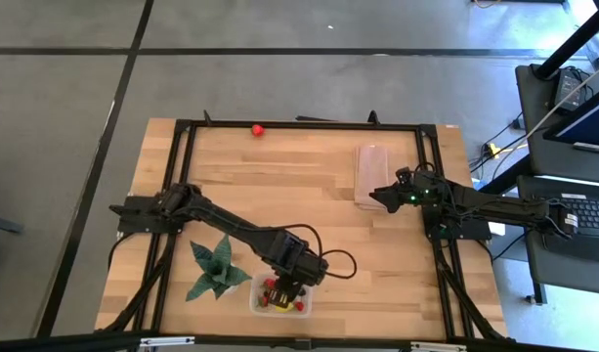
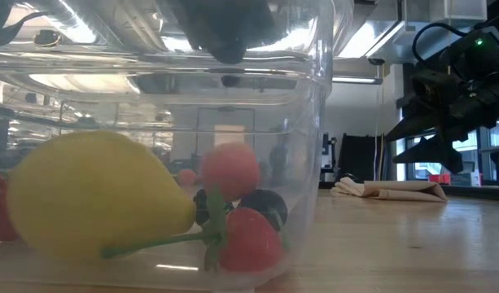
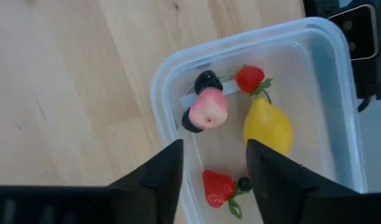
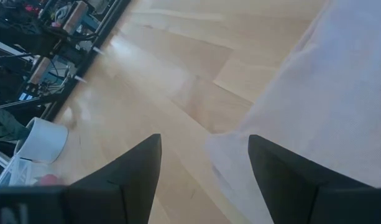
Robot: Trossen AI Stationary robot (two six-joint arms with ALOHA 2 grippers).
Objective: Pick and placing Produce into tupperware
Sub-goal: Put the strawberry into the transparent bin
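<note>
The left claw hangs directly over the tupperware, which sits at the near edge of the tabletop just beside the green plant. Its fingers are spread and hold nothing, which fits a claw placed there to let a piece drop inside the walls rather than beside them.

Inside the clear box lie most of the produce: a yellow lemon-like piece, a pink rounded fruit resting against two dark berries, a strawberry and a second strawberry nearer the claw. The low view shows them settled on the box floor, stems tangled.

One small red fruit lies alone at the far edge of the tabletop, well apart from the box (probably the last piece to fetch, so the task looks nearly done).

The right claw waits with fingers spread over the edge of the folded beige cloth, gripping nothing, clear of the left arm's working side.
</note>
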